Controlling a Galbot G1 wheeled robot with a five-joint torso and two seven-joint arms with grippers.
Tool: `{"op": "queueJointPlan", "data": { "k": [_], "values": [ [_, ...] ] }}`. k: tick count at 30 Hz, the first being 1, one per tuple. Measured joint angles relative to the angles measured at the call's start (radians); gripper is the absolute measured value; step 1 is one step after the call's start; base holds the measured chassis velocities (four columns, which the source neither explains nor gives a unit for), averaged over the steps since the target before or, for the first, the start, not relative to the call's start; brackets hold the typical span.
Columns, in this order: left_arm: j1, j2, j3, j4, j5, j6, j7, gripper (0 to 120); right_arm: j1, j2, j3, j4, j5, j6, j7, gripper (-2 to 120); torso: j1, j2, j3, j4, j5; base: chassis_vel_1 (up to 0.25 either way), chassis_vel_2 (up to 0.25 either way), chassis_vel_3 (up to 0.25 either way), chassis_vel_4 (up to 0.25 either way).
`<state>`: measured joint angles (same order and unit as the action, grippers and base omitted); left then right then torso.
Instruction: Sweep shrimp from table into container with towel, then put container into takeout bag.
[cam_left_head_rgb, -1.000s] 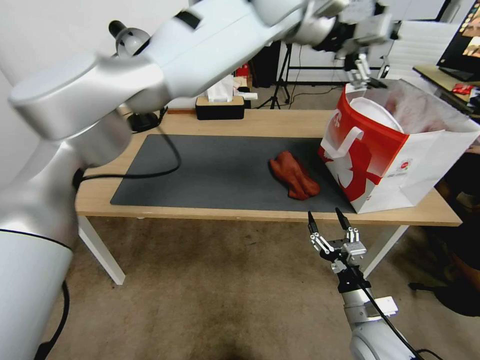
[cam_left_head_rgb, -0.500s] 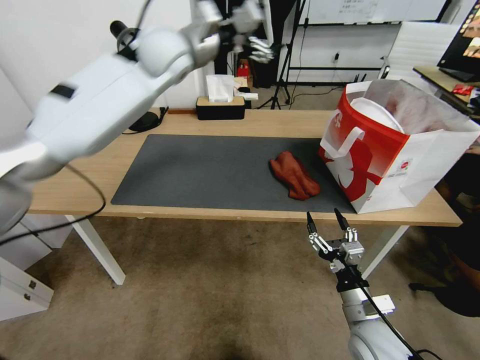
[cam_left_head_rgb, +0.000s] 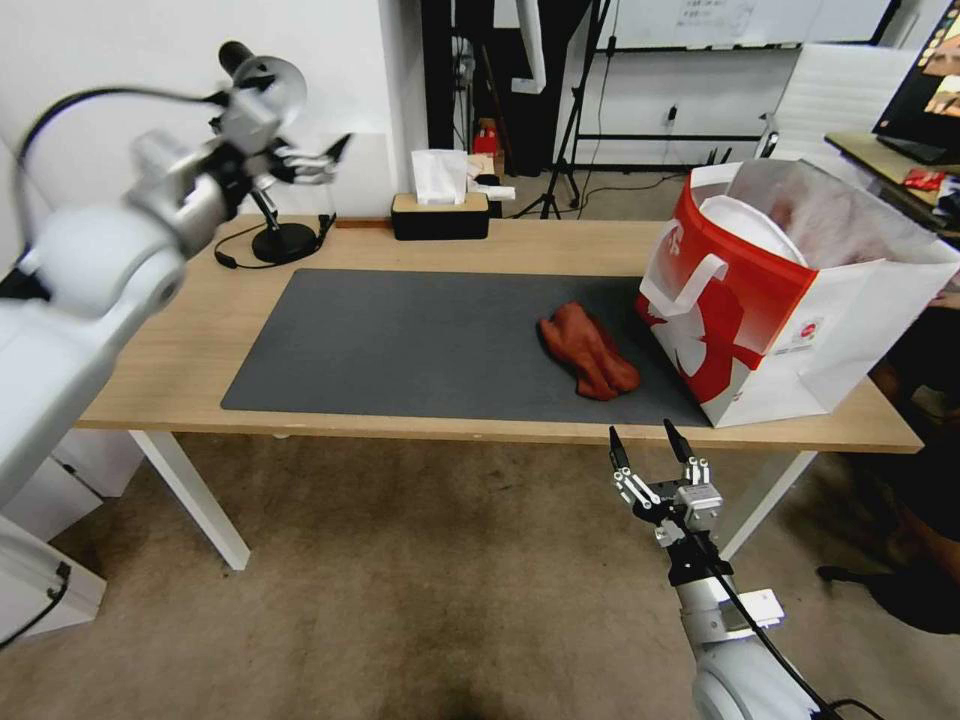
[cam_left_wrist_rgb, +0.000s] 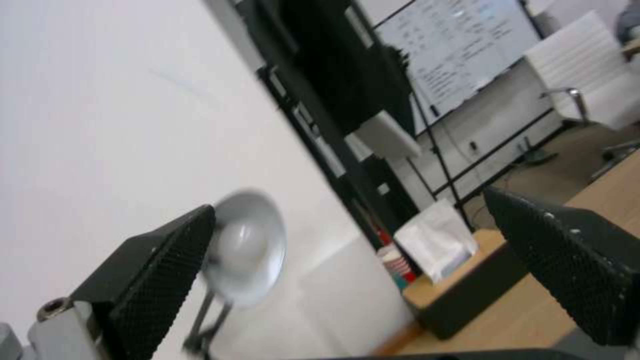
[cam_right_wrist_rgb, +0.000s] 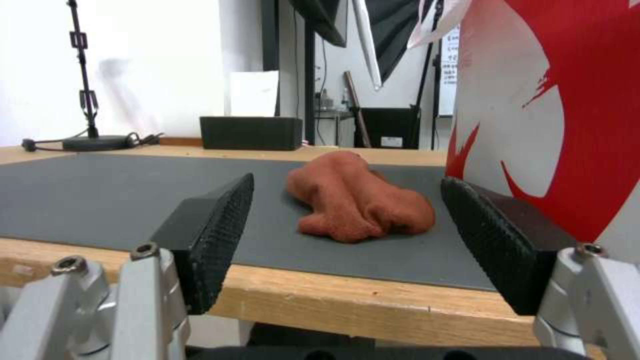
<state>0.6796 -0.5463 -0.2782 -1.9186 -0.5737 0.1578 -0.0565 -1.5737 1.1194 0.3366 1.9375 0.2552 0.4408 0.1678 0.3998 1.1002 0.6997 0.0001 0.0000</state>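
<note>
Now the container (cam_left_head_rgb: 752, 232) sits tilted inside the takeout bag (cam_left_head_rgb: 790, 300) at right; the towel (cam_left_head_rgb: 588, 350) lies diagonally on the desk (cam_left_head_rgb: 500, 428), both end effectors, left (cam_left_head_rgb: 318, 160) and right (cam_left_head_rgb: 650, 450), spread empty.

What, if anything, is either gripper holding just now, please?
Nothing: the left gripper and the right gripper are open and empty; the towel lies on the mat.

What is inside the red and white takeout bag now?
Inside the takeout bag, a round white container leans against the red wall, with crinkled silver lining behind it. The bag's walls hide the container's lower part and whatever it holds.
</note>
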Motion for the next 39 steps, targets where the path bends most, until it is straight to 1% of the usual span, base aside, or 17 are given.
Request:
{"op": "queueJointPlan", "data": {
  "k": [1,2,4,5,6,7,8,10,11,13,14,17,18,21,29,36,39],
  "values": [
    [0.0,0.0,0.0,0.0,0.0,0.0,0.0,100,0.0,0.0,0.0,0.0,0.0,0.0,0.0,75,0.0,0.0,0.0,0.0,0.0,0.0,0.0,0.0,0.0],
    [0.106,-0.015,-0.079,-0.026,0.013,-0.008,-0.016,100,0.0,0.003,-0.003,0.0,-0.003,0.0,0.0,76,0.0,0.0,0.0,0.0,-0.0001,0.0,0.0,0.0,0.0],
    [0.329,-0.076,-0.235,-0.084,0.045,-0.024,-0.049,100,0.0,0.008,-0.007,-0.001,-0.011,0.0,0.001,77,0.0,0.0,0.0,-0.0003,0.0,0.0,0.0,0.0,0.0],
    [0.329,-0.076,-0.235,-0.084,0.045,-0.024,-0.049,100,0.0,0.008,-0.007,-0.001,-0.011,0.0,0.001,77,0.0,0.0,0.0,-0.0003,0.0,0.0,0.0,0.0,0.0],
    [0.476,-0.139,-0.325,-0.122,0.091,-0.043,-0.066,100,-0.001,0.011,-0.011,-0.001,-0.017,0.0,0.001,79,0.0,0.0,0.0,0.0,-0.0006,0.0,0.0,0.0,0.0],
    [0.476,-0.139,-0.325,-0.122,0.091,-0.043,-0.066,100,-0.001,0.011,-0.011,-0.001,-0.017,0.0,0.001,79,0.0,0.0,0.0,0.0,-0.0006,0.0,0.0,0.0,0.0],
    [0.644,-0.252,-0.402,-0.168,0.174,-0.09,-0.079,100,-0.005,0.013,-0.013,-0.001,-0.022,0.0,0.002,80,0.0,0.0,0.0,0.0001,0.0003,0.0,0.0,0.0,0.0],
    [0.76,-0.354,-0.429,-0.192,0.234,-0.14,-0.09,100,-0.008,0.013,-0.013,-0.001,-0.026,0.0,0.003,82,0.0,0.0,0.0,-0.0001,0.0001,0.0,0.0,0.0,0.0],
    [0.76,-0.354,-0.429,-0.192,0.234,-0.14,-0.09,100,-0.008,0.013,-0.013,-0.001,-0.026,0.0,0.003,82,0.0,0.0,0.0,-0.0001,0.0001,0.0,0.0,0.0,0.0],
    [0.855,-0.438,-0.431,-0.211,0.285,-0.187,-0.114,100,-0.016,0.016,-0.012,-0.001,-0.033,0.0,0.006,85,0.0,0.0,0.0,0.0,-0.0001,0.0,0.0,0.0,0.0],
    [0.855,-0.438,-0.431,-0.211,0.285,-0.187,-0.114,100,-0.016,0.016,-0.012,-0.001,-0.033,0.0,0.006,85,0.0,0.0,0.0,0.0,-0.0001,0.0,0.0,0.0,0.0],
    [0.927,-0.508,-0.405,-0.215,0.333,-0.244,-0.137,100,-0.026,0.025,-0.012,-0.001,-0.042,0.0,0.012,88,0.0,0.0,0.0,-0.0001,0.0001,0.0,0.0,0.0,0.0],
    [0.927,-0.508,-0.405,-0.215,0.333,-0.244,-0.137,100,-0.026,0.025,-0.012,-0.001,-0.042,0.0,0.012,88,0.0,0.0,0.0,-0.0001,0.0001,0.0,0.0,0.0,0.0],
    [0.958,-0.551,-0.379,-0.197,0.38,-0.297,-0.149,100,-0.036,0.033,-0.012,-0.001,-0.05,0.001,0.015,92,0.0,0.0,0.0,-0.0001,0.0001,0.0,0.0,0.0,0.0],
    [0.992,-0.592,-0.349,-0.193,0.411,-0.345,-0.157,100,-0.068,0.043,-0.002,0.001,-0.058,0.005,0.022,99,0.0,0.0,0.0,-0.0002,0.0002,0.0,0.0,0.0,0.0],
    [1.019,-0.622,-0.303,-0.134,0.431,-0.447,-0.153,100,-0.103,0.054,0.02,-0.009,-0.065,0.023,0.031,100,0.0,0.0,0.0,-0.0001,-0.0001,0.0,0.0,0.0,0.0],
    [1.025,-0.634,-0.288,-0.119,0.44,-0.47,-0.151,100,-0.108,0.058,0.022,-0.014,-0.071,0.026,0.036,100,0.0,0.0,0.0,-0.0001,-0.0001,0.0,0.0,0.0,0.0]
  ]
}}
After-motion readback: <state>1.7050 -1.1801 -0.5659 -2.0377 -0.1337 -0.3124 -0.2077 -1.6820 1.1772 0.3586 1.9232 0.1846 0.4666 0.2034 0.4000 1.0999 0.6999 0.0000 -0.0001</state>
